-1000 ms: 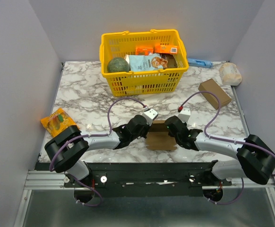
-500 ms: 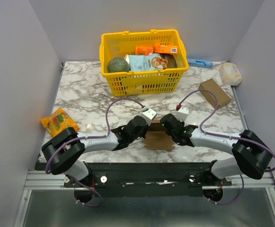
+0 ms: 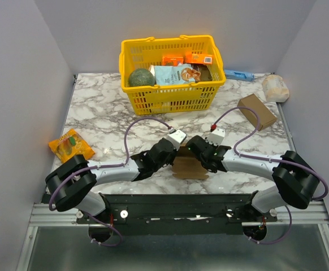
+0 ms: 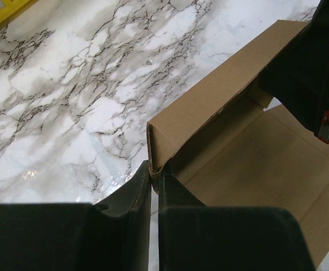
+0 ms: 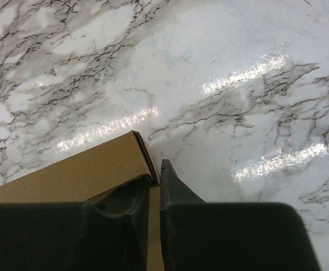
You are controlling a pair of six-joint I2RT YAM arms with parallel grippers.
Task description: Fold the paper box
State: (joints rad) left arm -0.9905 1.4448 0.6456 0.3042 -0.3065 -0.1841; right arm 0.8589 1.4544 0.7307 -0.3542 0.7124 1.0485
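Marble table (image 3: 96, 107): left pincer (image 4: 154, 170) and right pincer (image 5: 156, 171) nip paper box (image 4: 249, 164).

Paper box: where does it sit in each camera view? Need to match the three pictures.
Top external: paper box at lower centre, near the table's front edge.
Left wrist: fills the right half, one corner at bottom centre.
Right wrist: lower left, corner at bottom centre.
Shared landmark: the marble table under it in every view.
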